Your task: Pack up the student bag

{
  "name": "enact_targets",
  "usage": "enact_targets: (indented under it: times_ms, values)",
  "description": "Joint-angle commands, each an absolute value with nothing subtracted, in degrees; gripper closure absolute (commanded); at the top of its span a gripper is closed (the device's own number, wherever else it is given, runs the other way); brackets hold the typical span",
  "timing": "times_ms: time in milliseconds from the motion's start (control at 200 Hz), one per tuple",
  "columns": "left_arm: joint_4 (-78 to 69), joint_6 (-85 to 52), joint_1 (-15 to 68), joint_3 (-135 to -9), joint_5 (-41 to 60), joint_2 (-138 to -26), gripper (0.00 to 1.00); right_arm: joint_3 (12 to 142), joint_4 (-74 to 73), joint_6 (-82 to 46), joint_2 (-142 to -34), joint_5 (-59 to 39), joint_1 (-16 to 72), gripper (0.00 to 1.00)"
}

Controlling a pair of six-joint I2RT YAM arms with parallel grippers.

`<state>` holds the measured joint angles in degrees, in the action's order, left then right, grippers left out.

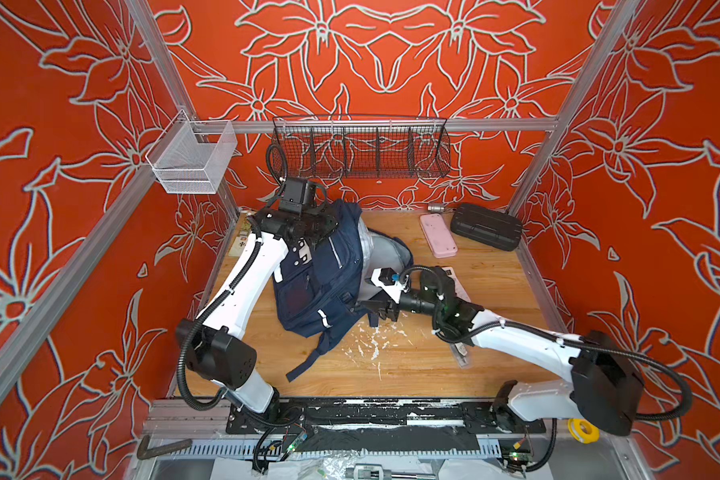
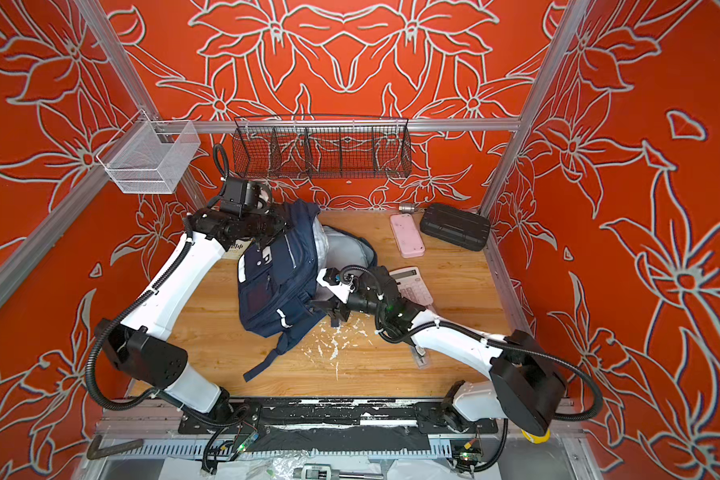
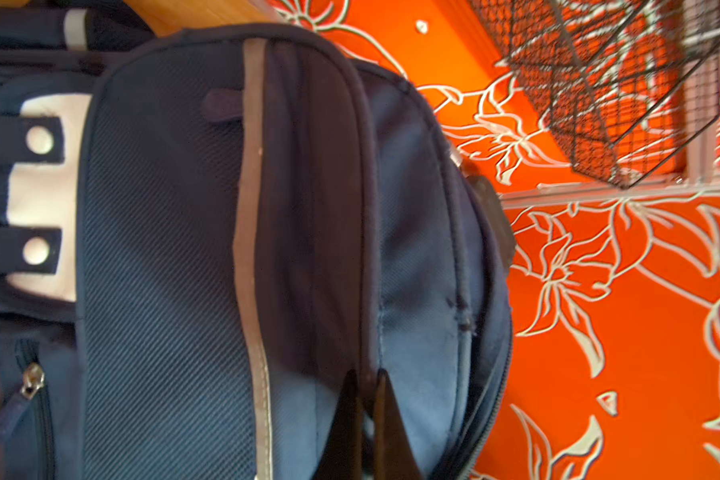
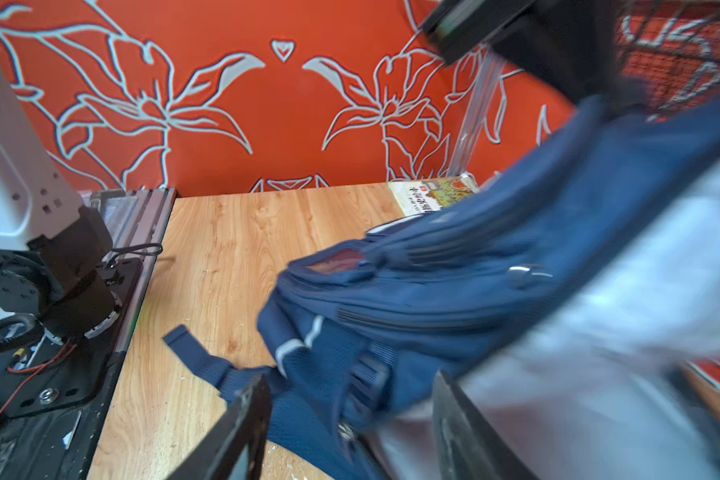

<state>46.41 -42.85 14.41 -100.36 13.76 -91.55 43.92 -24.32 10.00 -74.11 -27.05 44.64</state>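
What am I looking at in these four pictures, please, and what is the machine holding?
Two robot arms work at a wooden table. Two pictures look down from overhead; the other two come from a camera on each arm's wrist. The left gripper is shut on the top edge of the student bag, a navy backpack. The right gripper is open beside the bag, holding nothing. A pink case, a black hard case, a calculator and a book lie on the table.

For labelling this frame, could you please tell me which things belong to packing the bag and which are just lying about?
Job: student bag, pinched by the left end effector; open right end effector; likely cargo: pink case, calculator, book, black ribbed case.
Lying about: black wire basket, white mesh basket, yellow tape roll.
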Motion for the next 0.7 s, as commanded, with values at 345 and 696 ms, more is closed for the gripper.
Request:
enact_targets:
  times_ms: [345, 696]
  values:
    - [46.24, -32.6, 16.76, -90.09, 28.03, -90.84, 1.0, 50.23, -4.08, 2.44, -66.54, -19.58, 29.68, 0.35]
    - [48.07, -32.02, 21.68, -90.42, 25.53, -95.26, 0.84, 59.94, -0.52, -4.15, -75.58, -16.03, 24.53, 0.36]
